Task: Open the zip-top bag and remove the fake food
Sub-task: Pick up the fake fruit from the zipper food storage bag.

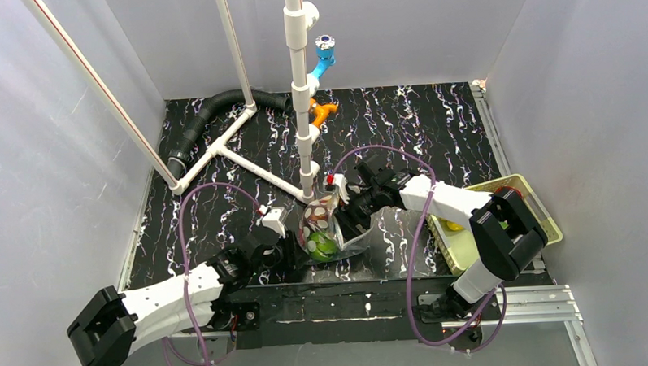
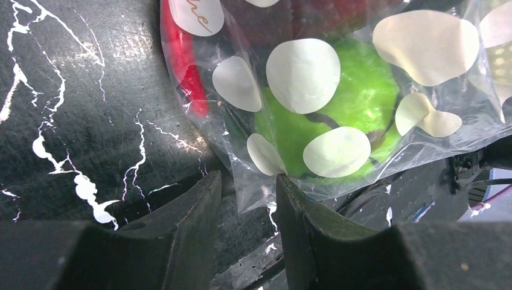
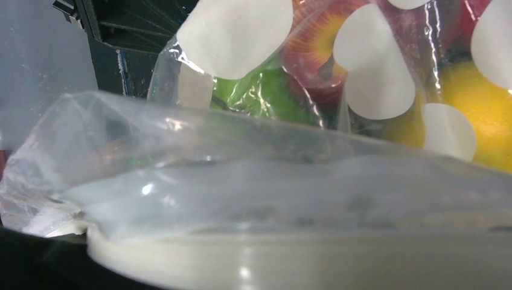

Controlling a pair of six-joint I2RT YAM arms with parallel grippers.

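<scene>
The bag [image 1: 320, 220], clear with whitish dots, stands near the table's front edge, with green, red and yellow food [image 2: 362, 90] inside. The left gripper [image 2: 244, 187] has its jaws apart around a bag corner. Film smothers the right gripper [image 1: 348, 213], so I can't tell its grip.

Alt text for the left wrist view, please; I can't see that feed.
A corner of the dotted clear bag sits in the gap between the two dark fingers of the partly open left end effector. A green fruit and a red piece show through the plastic. The table is black, veined white.
</scene>
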